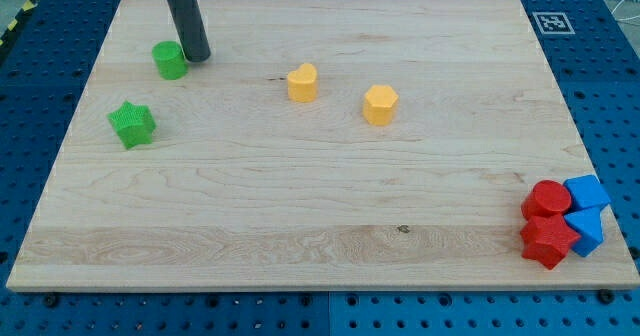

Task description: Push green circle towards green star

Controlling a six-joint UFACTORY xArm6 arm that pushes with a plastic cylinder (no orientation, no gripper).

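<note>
At the view's far left the green star (132, 124) lies on the wooden board (320, 196), near its left edge. Up and a little to the right of it, near but apart, sits the green circle (170, 60), close to the board's top-left corner. My tip (197, 56) rests just at the green circle's right side, touching it or nearly so; I cannot tell which. I have no jaws to open or close: my rod is a plain dark shaft coming down from the view's top, and it grasps nothing.

Further right, in the upper middle of the board, a yellow heart-like block (302, 82) stands, and just beyond it, slightly lower, a yellow hexagon-like block (380, 105); the two are near but not touching.

At the bottom-right corner a tight cluster sits: a red cylinder (547, 200) above a red star-like block (549, 240), with two blue blocks (586, 212) pressed against their right side.
</note>
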